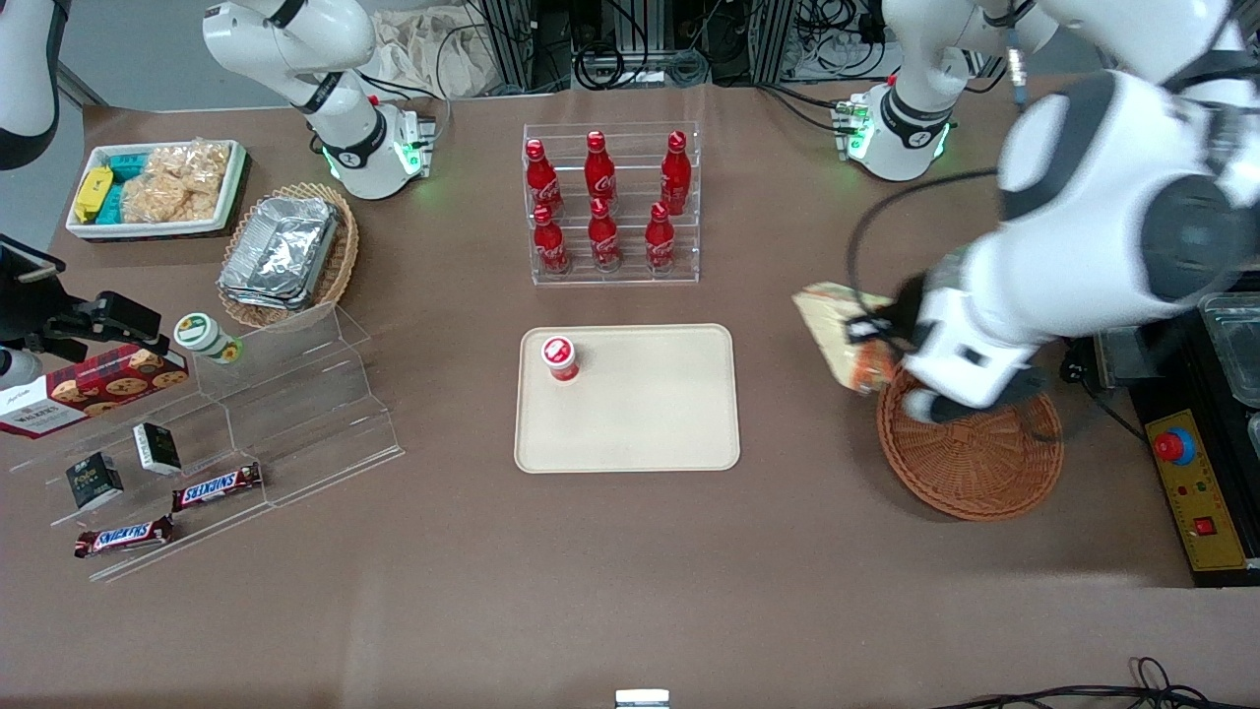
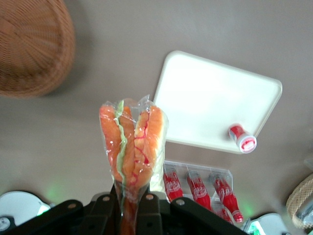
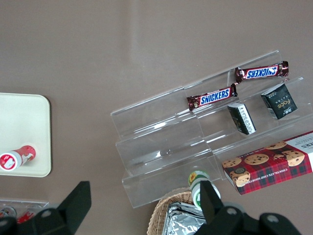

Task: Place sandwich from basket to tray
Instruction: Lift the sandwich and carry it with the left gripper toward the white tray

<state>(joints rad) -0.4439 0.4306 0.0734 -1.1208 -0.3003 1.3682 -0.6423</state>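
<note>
Reading across the counter [image 1: 630, 591] from the parked arm's end toward our end effector, we first meet the tray [image 1: 679, 433], lying well apart from the end effector toward the middle of the counter. A small red-capped bottle [image 1: 560, 357] rests on it at the corner farthest from the end effector, leaving most of the tray's surface bare. A clear rack of red bottles [image 1: 610, 202] stands near the tray, farther from the front camera.

Next comes the sandwich [image 1: 837, 330], which is out of the basket and off the counter, held in the air on the tray's side of the end effector. In the wrist view the sandwich [image 2: 132, 147] hangs straight out from us, wrapped in clear film, its orange filling edge showing.

Our end effector [image 1: 876, 345] is clamped on the sandwich's lower end, the fingers [image 2: 146, 203] pressed against the wrap on either side. It sits above the basket's rim nearest the tray.

The basket [image 1: 975, 463] lies just beneath and beside us, and appears empty.

We judge the transfer step to be in hand: lift done, carry not yet finished. The next move calls for travelling over to the tray's bare area, keeping away from the bottle, lowering, then releasing.
</note>
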